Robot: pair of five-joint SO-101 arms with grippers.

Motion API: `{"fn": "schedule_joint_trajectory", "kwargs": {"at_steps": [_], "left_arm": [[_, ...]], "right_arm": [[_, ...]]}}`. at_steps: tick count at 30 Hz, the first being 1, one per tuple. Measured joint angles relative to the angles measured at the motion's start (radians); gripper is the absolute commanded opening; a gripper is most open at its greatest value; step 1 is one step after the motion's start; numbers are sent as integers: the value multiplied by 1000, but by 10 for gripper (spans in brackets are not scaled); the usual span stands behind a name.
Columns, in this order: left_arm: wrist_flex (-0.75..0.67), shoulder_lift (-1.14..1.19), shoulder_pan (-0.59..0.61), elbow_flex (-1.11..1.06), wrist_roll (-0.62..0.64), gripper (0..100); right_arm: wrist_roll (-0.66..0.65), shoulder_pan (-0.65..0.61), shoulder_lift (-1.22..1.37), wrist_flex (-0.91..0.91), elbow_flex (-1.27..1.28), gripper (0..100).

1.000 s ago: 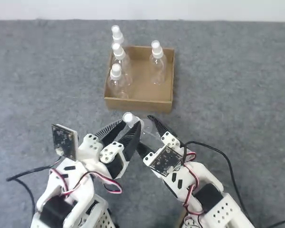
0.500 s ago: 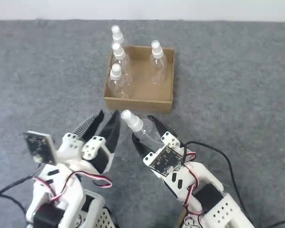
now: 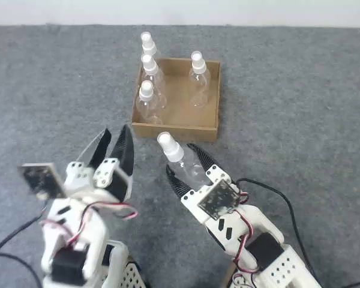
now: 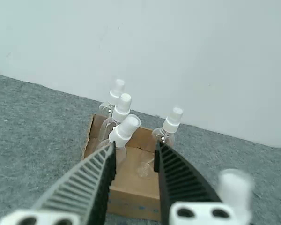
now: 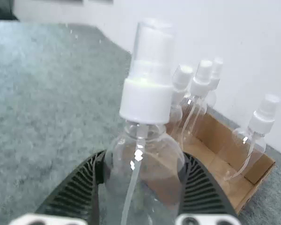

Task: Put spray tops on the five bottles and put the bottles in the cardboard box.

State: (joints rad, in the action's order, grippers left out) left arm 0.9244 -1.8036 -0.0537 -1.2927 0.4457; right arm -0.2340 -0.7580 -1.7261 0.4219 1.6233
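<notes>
The held bottle (image 3: 183, 167), spray top (image 3: 166, 144) on, leans in the right gripper (image 3: 180, 159), jaws clamped on its body, just short of the near wall of the cardboard box (image 3: 175, 128), which sits toward the far edge of the table (image 3: 300, 108). Inside, a near bottle (image 3: 146, 101) and a middle bottle (image 3: 150, 71) line its left wall, and a third bottle (image 3: 198, 78) stands at its far right corner. A fourth bottle (image 3: 147, 45) is at the far left corner, in or behind I cannot tell. The left gripper (image 3: 117, 132), narrowly parted and empty, hangs near the held bottle.

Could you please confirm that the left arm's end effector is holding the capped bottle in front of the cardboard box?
Not quite. The right end effector is the one holding the capped bottle, as the right wrist view shows. The left end effector is open with nothing between its fingers. The bottle is indeed in front of the cardboard box.
</notes>
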Motion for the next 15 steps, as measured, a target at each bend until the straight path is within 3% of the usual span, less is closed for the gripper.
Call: {"fn": "schedule_joint_trajectory", "kwargs": {"at_steps": [5, 15], "left_arm": [[-161, 0, -12, -130, 0, 122], [-144, 0, -192, -140, -68, 122]], "right_arm": [[21, -35, -66, 21, -2, 79], [26, -75, -66, 38, -2, 79]]}}
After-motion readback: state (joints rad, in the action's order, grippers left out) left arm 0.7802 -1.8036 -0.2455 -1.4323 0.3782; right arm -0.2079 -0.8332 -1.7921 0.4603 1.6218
